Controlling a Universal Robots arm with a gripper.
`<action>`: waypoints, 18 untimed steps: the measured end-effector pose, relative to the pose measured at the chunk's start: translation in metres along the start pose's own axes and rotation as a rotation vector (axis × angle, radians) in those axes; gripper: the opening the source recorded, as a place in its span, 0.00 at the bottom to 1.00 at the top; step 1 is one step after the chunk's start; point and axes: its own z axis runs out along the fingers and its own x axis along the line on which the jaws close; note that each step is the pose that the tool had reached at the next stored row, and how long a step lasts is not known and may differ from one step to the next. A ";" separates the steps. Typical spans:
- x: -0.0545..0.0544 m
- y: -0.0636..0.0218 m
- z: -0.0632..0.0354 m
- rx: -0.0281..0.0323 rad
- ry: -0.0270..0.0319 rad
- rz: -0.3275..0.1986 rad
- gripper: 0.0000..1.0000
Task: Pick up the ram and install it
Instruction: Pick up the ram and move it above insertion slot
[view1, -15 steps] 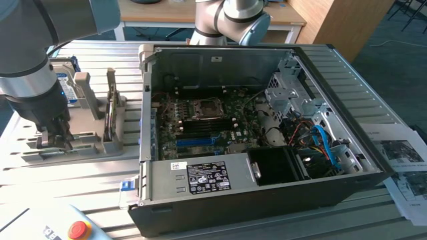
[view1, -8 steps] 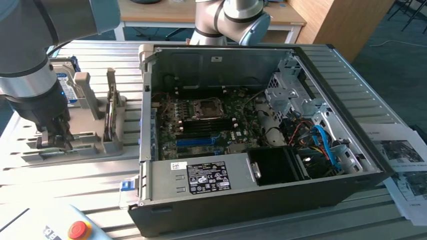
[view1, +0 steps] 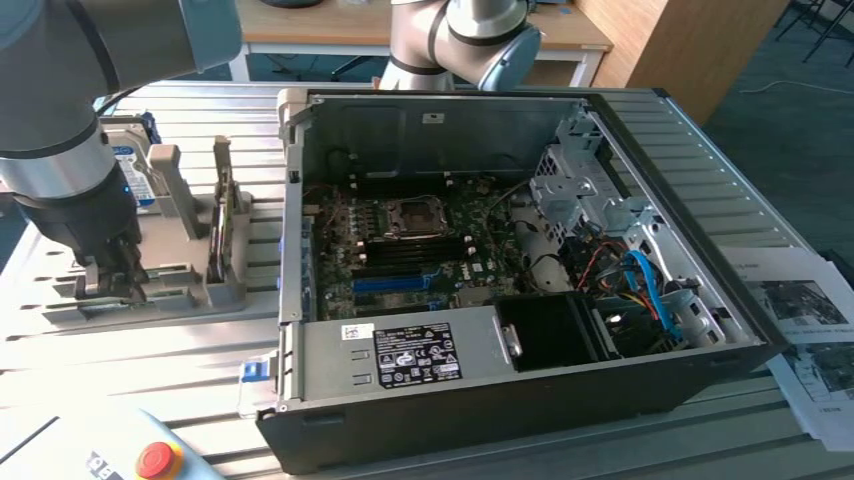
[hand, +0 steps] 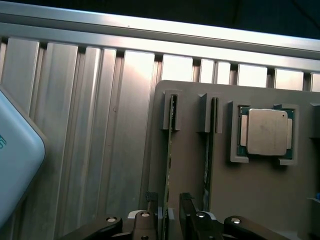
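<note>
Ram (hand: 170, 145) stands on edge in a grey holder (hand: 260, 200) slot, over at the exterior view's left. Claw (hand: 168, 212) is part open and straddles it, probably not touching. It's light, stiff and kinda fragile, so pinch the flat faces gently.

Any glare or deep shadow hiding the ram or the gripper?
Wrist view: a glare band runs along the aluminium table rail, but the ram, edge-on in its grey holder, is evenly lit between the fingers of the open gripper. Exterior view: the table shines pale, the computer case is dim inside.
</note>
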 end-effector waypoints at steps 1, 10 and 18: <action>0.000 0.0000 0.0008 -0.0001 0.0000 0.000 0.31; 0.000 -0.0002 0.0046 -0.0002 0.0001 0.000 0.31; 0.000 -0.0002 0.0047 -0.0001 0.0000 0.000 0.31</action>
